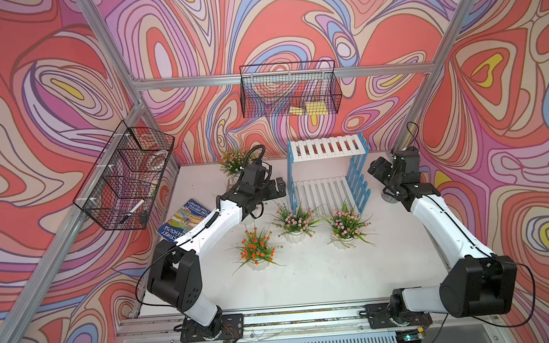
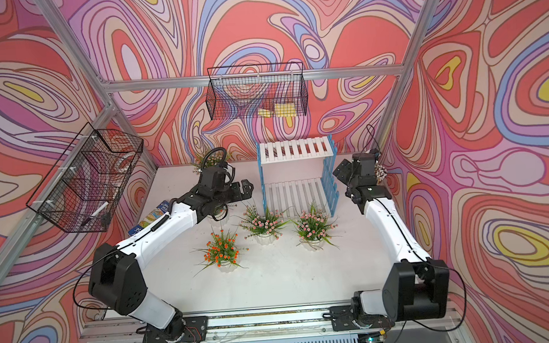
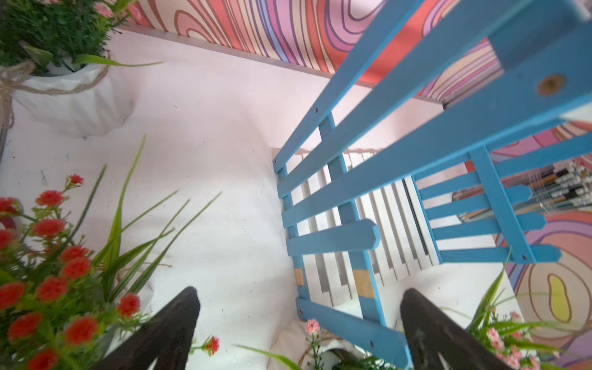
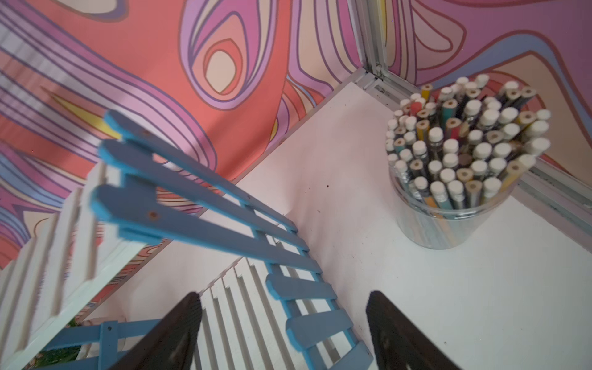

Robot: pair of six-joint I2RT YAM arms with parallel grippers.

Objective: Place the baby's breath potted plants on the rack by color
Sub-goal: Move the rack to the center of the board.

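Five plants, one rack, two baskets

Swirly pink, coral and lilac walls enclose a white table framed by aluminium bars.

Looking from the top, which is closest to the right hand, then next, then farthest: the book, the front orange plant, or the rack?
1. Rack: just beside the right hand.
2. Front orange plant: front middle, past the rack.
3. Book: far left side.
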